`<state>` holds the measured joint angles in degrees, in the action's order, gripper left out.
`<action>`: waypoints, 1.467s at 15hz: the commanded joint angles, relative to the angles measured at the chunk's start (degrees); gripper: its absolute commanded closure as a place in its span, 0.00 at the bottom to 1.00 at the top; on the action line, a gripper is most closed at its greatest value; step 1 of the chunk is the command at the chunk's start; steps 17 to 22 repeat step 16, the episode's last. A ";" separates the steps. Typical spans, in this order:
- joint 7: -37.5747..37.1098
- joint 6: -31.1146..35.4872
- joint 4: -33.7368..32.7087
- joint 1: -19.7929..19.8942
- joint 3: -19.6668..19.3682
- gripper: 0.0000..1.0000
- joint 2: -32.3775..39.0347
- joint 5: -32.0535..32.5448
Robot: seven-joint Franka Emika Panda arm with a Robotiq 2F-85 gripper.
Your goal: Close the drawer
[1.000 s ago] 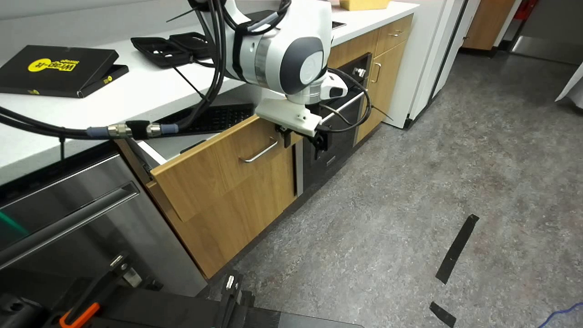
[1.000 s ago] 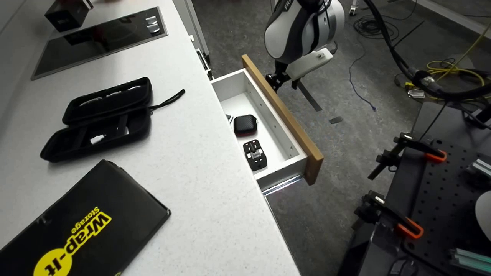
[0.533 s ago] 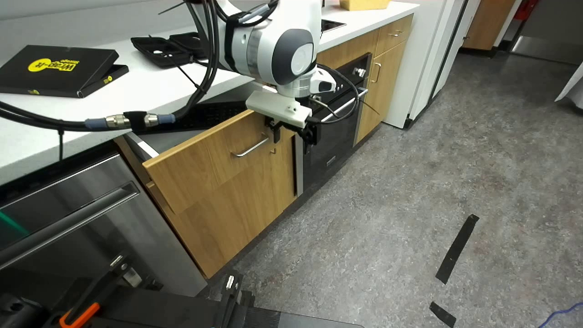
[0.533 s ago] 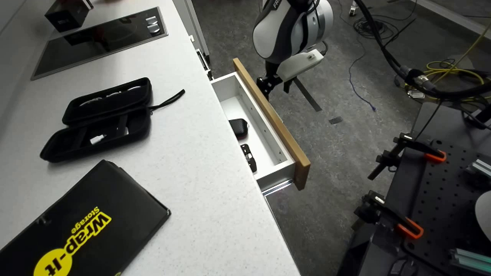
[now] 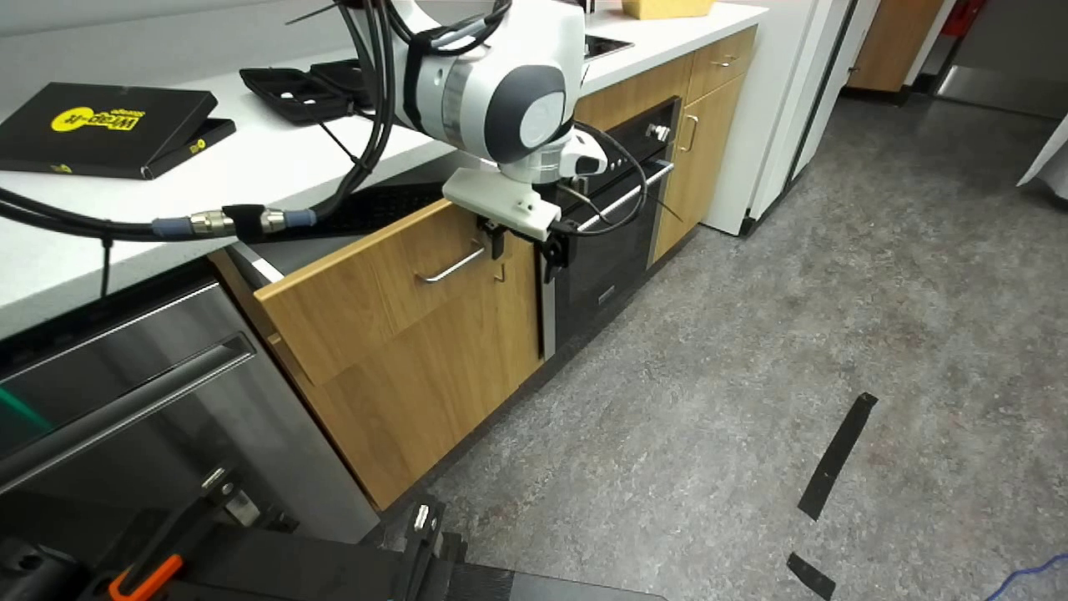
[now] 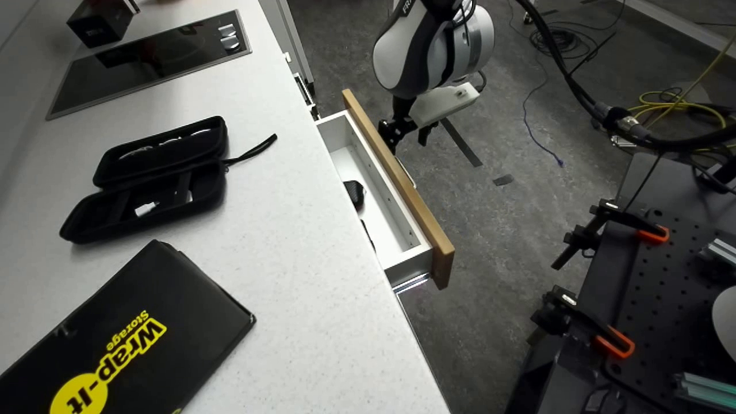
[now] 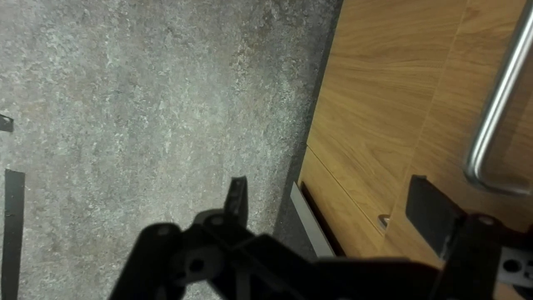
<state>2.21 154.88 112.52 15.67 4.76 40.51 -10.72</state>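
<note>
The drawer has a light oak front and stands partly pulled out. In an exterior view its front edge and white inner walls show, with small black items inside, partly hidden under the counter edge. Its silver bar handle also shows large at the right of the wrist view. My gripper is outside the drawer front, beyond the handle's far end, fingers pointing down. In the wrist view the gripper is open and empty, with one finger close against the oak front; exact contact is hard to tell.
The white countertop holds a black box and an open black case. A steel dishwasher and an oven flank the cabinet. A dark table with clamps stands opposite.
The drawer has slid partway in toward the counter, and its contents show less. The arm and gripper have moved the same way along with the front. The gripper stays open.
</note>
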 commanded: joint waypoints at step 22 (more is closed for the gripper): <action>3.43 5.80 -8.82 -0.76 9.33 0.00 9.08 -4.95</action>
